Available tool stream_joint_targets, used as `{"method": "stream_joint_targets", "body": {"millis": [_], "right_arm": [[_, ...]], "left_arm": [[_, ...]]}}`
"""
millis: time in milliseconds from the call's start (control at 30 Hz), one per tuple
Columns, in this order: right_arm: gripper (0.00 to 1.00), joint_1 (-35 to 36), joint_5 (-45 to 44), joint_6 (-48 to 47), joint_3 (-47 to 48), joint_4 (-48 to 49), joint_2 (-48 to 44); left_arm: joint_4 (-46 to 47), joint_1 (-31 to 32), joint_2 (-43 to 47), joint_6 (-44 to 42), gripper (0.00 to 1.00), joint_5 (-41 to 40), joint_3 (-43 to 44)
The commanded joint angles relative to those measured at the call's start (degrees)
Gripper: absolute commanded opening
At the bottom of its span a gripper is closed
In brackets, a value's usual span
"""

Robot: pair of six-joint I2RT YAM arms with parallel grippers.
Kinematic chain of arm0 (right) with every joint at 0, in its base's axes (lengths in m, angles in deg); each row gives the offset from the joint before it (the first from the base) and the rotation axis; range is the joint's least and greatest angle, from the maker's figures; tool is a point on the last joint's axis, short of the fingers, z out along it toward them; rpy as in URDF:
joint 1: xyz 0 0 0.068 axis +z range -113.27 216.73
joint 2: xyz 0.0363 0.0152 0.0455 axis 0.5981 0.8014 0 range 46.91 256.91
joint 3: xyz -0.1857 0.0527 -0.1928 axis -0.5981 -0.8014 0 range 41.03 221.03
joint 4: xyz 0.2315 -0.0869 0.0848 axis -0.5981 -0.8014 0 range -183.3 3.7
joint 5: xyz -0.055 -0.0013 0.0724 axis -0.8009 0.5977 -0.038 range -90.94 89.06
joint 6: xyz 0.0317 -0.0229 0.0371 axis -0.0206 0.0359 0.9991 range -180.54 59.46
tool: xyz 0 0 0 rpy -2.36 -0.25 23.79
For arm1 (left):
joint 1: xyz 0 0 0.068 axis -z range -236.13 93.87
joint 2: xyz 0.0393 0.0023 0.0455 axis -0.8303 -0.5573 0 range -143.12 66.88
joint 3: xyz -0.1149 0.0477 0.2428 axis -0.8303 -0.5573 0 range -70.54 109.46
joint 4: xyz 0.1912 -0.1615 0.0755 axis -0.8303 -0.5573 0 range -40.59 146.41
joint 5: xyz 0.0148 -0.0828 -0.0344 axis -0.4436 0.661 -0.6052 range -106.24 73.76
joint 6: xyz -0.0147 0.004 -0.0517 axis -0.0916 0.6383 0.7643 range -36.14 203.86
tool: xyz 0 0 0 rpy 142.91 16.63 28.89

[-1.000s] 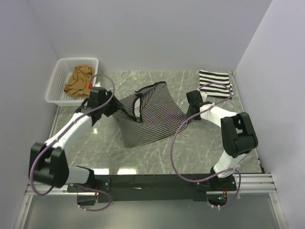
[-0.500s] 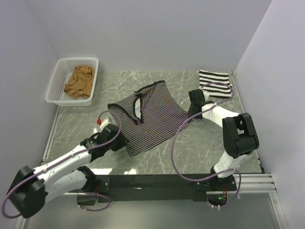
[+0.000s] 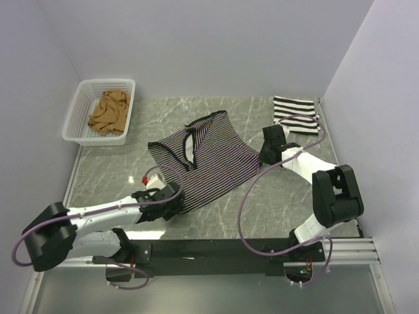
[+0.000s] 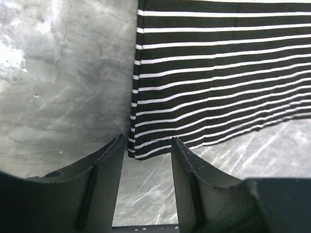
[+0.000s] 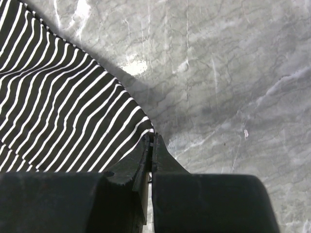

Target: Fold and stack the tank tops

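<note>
The thin dark striped tank top lies spread across the middle of the table, straps towards the back left. My left gripper sits low at its near-left corner, open. In the left wrist view that corner of the striped top lies between the left gripper's open fingers. My right gripper is shut on the top's right corner; the right wrist view shows the striped fabric running into the closed right gripper. The bold black-and-white top lies folded at the back right. The tan top is crumpled in the basket.
The white mesh basket stands at the back left against the wall. Bare marble table shows to the right of and in front of the spread top. White walls close in the table on three sides.
My left arm has swung from beside the basket down to the top's near-left corner. The right gripper has stayed at its corner, and the top lies flatter.
</note>
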Motion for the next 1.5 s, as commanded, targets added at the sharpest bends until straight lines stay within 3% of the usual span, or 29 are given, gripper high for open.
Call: {"method": "stream_joint_targets", "body": {"millis": [0,133,333,367,400,633,767,967,1133,1300,1400,1467], "right_arm": [[0.0,-0.33,0.68,0.5,-0.78,2.15,-3.42],[0.0,-0.33,1.47,0.33,-0.96,2.06,-3.77],[0.0,-0.33,3.31,0.06,-0.87,1.19,-5.7],[0.0,-0.33,3.66,-0.03,-0.52,0.83,-6.92],[0.0,-0.33,4.19,-0.2,-0.35,0.57,-7.63],[0.0,-1.12,12.18,-0.2,3.08,-5.74,-21.68],[0.0,-1.38,15.26,0.59,10.43,-9.88,-33.62],[0.0,-1.47,19.57,0.94,26.18,-14.81,-40.16],[0.0,-1.47,19.22,-0.11,35.93,-17.36,-36.48],[0.0,-1.47,20.45,0.41,35.87,-13.94,-32.7],[0.0,-1.56,20.28,0.59,35.95,-10.26,-28.57],[0.0,-1.82,19.58,0.59,37.44,-9.02,-24.53]], "left_arm": [[-4.28,1.96,-4.05,4.2,0.49,-4.61,4.31],[-7.8,3.02,-7.92,5.17,0.4,-6.11,6.7],[-7.19,3.37,-8.02,2.98,0.13,-7.51,7.49],[-7.8,3.46,-7.5,1.84,0.04,-8.39,8.28],[-9.46,3.37,-5.66,0.96,0.01,-9.18,10.11],[-21.06,3.37,9.89,-8.79,0.01,-21.83,26.89],[-20.2,3.46,17.72,-20.72,0.01,-26.75,41.28],[-16.96,3.37,17.74,-32.35,0.01,-28.43,58.26],[-10.54,3.37,16.33,-38.15,0.0,-30.63,60.93],[-1.59,2.93,13.61,-42.02,0.01,-31.86,57.5],[3.16,-3.2,10.01,-44.83,0.01,-25.74,57.68],[5.37,-10.83,6.25,-43.97,0.01,-10.48,58.55]]}}
